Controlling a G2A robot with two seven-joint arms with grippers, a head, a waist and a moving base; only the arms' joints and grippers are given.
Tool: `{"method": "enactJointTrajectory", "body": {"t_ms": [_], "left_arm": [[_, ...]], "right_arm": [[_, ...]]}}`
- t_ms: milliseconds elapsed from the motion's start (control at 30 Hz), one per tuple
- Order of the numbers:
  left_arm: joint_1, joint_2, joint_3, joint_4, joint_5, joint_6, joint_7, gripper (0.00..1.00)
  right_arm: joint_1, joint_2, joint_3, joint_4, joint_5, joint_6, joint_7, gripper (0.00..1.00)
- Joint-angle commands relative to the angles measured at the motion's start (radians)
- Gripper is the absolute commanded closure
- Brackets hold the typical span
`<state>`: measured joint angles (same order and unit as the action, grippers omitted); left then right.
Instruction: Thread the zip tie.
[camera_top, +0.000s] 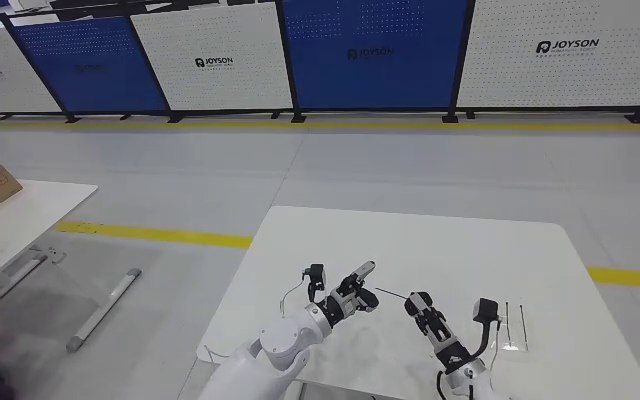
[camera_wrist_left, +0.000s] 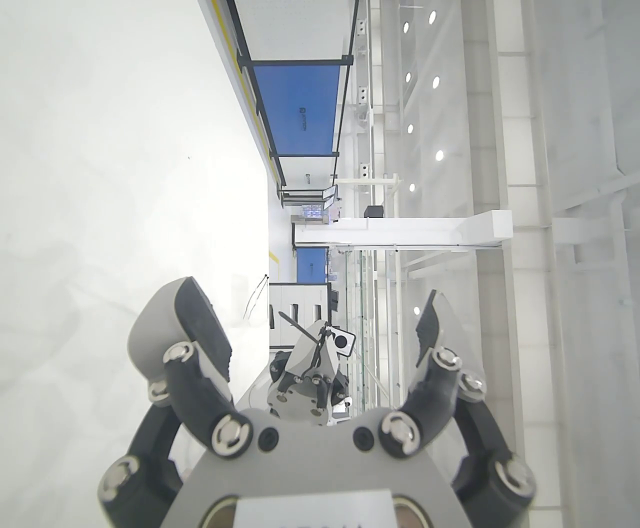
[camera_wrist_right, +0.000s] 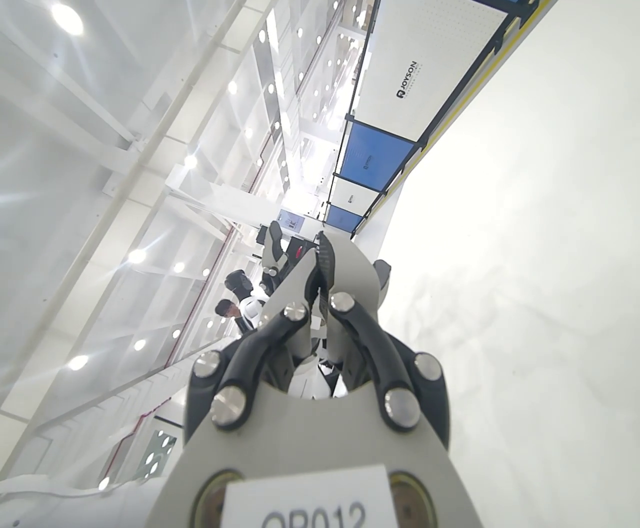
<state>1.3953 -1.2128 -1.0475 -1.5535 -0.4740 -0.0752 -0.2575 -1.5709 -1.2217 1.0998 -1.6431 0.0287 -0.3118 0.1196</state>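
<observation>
A thin black zip tie (camera_top: 390, 294) is held above the white table (camera_top: 430, 240), its free end pointing toward my left gripper (camera_top: 358, 279). My right gripper (camera_top: 416, 302) is shut on it; the right wrist view has those fingers (camera_wrist_right: 320, 252) pressed together. My left gripper (camera_wrist_left: 315, 310) stands open with nothing between its fingers. Through that gap I see the right gripper (camera_wrist_left: 320, 350) a short way off, the zip tie (camera_wrist_left: 299, 327) sticking out of it at a slant. One finger (camera_wrist_right: 274, 239) of the left gripper appears beyond the right one.
Two spare zip ties (camera_top: 515, 323) lie side by side on the table near its right edge, also seen as thin lines (camera_wrist_left: 255, 295). A second white table (camera_top: 40, 210) stands off to the left across open floor.
</observation>
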Motion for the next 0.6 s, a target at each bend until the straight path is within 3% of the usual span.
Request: {"method": "enactJointTrajectory", "body": {"t_ms": [0,433,567], "left_arm": [[0.000,0.000,0.000,0.000,0.000,0.000,0.000,0.00],[0.000,0.000,0.001,0.002,0.004,0.002,0.002,0.00],[-0.004,0.008,0.004,0.007,0.077,0.051,-0.049,0.00]], "right_arm": [[0.000,0.000,0.000,0.000,0.000,0.000,0.000,1.00],[0.000,0.000,0.000,0.000,0.000,0.000,0.000,1.00],[0.000,0.000,0.000,0.000,0.000,0.000,0.000,1.00]]}}
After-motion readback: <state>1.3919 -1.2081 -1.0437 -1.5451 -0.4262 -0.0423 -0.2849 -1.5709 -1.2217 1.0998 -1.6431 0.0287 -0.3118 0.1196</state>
